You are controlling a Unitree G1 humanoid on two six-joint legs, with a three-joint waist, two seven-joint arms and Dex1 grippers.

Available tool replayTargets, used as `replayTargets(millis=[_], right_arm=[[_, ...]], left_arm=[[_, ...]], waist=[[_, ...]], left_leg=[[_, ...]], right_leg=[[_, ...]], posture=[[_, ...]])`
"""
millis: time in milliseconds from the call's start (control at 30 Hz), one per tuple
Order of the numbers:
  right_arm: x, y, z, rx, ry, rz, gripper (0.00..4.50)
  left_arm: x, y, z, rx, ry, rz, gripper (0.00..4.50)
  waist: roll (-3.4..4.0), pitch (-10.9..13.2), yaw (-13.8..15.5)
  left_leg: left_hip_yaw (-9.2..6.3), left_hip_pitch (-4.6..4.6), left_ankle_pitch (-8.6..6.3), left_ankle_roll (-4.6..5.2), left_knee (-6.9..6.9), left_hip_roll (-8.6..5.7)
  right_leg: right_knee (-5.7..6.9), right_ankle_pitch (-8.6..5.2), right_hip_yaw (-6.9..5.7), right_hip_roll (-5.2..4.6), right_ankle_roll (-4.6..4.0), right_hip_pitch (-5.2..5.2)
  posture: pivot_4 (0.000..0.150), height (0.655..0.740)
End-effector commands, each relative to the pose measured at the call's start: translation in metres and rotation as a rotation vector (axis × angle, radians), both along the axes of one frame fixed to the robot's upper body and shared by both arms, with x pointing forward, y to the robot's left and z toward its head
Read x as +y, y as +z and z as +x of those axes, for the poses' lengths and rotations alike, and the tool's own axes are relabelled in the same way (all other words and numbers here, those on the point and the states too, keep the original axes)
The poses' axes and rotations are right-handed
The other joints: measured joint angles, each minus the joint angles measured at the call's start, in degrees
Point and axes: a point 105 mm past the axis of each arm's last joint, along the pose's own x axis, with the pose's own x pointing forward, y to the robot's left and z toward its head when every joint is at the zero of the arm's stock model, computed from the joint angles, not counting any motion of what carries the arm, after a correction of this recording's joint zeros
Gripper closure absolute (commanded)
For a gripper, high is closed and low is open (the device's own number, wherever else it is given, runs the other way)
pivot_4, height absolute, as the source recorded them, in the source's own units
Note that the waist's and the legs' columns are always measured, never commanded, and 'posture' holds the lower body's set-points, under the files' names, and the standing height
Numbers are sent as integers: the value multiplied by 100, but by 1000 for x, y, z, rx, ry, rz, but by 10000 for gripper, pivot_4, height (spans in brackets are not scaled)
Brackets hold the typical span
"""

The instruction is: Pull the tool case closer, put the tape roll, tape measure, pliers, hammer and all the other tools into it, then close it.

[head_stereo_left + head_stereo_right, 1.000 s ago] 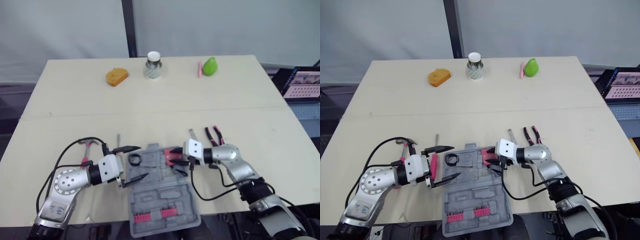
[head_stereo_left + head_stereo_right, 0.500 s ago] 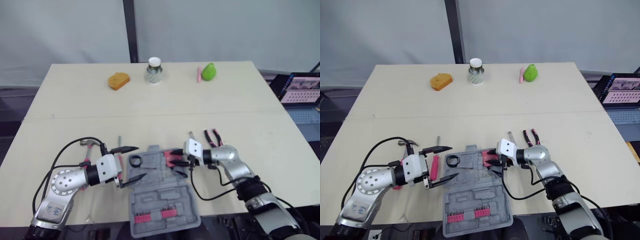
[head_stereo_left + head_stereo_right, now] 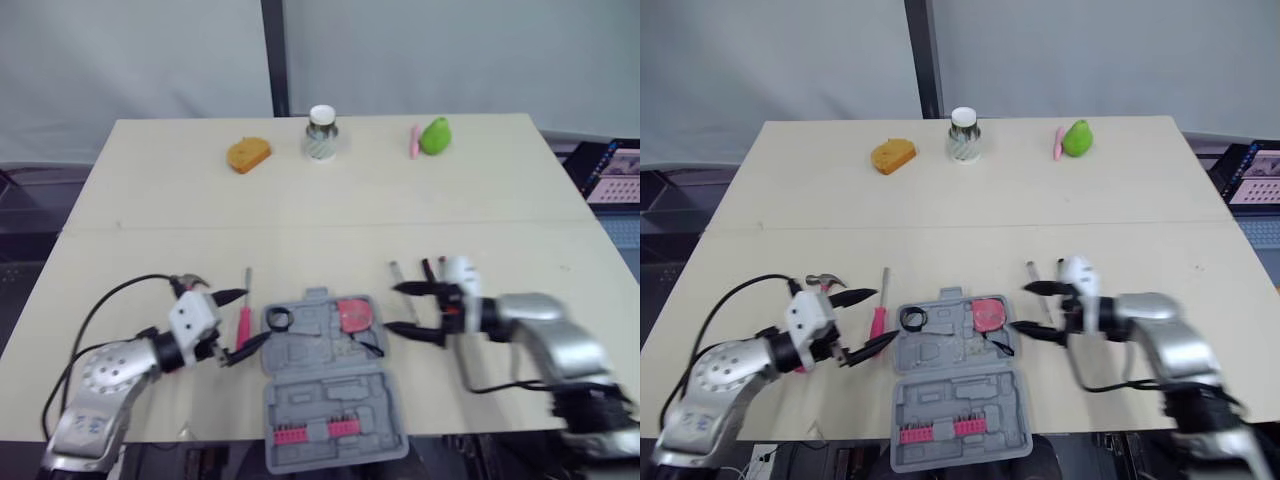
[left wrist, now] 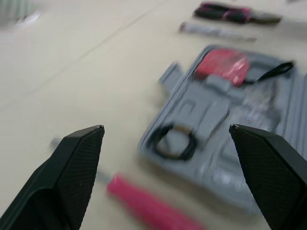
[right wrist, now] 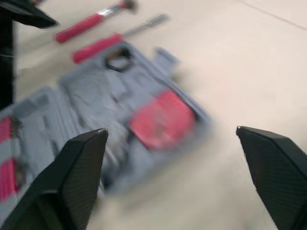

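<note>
The grey tool case [image 3: 325, 385] lies open near the table's front edge. In it sit the red tape measure [image 3: 355, 313] and the black tape roll [image 3: 277, 320]. My right gripper [image 3: 393, 308] hovers open just right of the case, empty. My left gripper [image 3: 252, 318] stands open at the case's left edge, over the pink screwdriver [image 3: 243, 322]. The hammer [image 3: 826, 282] pokes out behind the left wrist. The pliers [image 4: 230, 12] and a metal tool [image 3: 397, 272] lie behind the right gripper.
At the table's back stand an orange lump [image 3: 248, 155], a white-lidded jar [image 3: 321, 132] and a green fruit [image 3: 435, 135] with a pink item [image 3: 414, 142]. A laptop [image 3: 612, 172] sits off the table's right side.
My right gripper has opened, left the tape measure in the case and drawn back to the right. The left gripper has shifted slightly left. The camera has moved too.
</note>
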Motion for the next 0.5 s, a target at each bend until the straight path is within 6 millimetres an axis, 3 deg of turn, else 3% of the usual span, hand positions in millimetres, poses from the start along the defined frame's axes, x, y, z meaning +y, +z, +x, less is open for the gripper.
replayTargets(millis=[33, 167, 300, 400, 500], right_arm=[[-43, 3, -8, 11, -147, 18, 354], [-107, -6, -12, 24, -387, 18, 354], [-150, -7, -15, 15, -561, 63, 354], [-170, -12, -19, 14, -627, 43, 354], [-178, -17, -20, 17, -651, 20, 354]], left_arm=[[58, 18, -3, -68, 234, 6, 0], [116, 21, -23, -76, 448, 26, 0], [161, 16, -39, -60, 622, 12, 0], [180, 15, -46, -74, 706, -10, 0], [185, 15, -48, -79, 725, -2, 0]], waist=[[-19, 12, -1], [-27, 27, -7], [-30, 33, -9], [-33, 37, -15], [-38, 39, -10]], left_leg=[[2, 1, 0, 0, 2, 6], [19, 4, -2, 1, 3, 5], [21, 7, -3, 1, 4, 6], [24, 9, -4, 0, 4, 7], [23, 9, -5, -2, 4, 8]], right_leg=[[-1, 0, 2, 6, 0, 0], [-4, 1, 15, 5, 2, 0], [-4, 2, 16, 6, 3, 0], [-2, 2, 19, 6, 3, 0], [-3, 2, 19, 6, 4, 0]], posture=[[1500, 7400], [1500, 7400], [1500, 7400], [1500, 7400], [1500, 7400]])
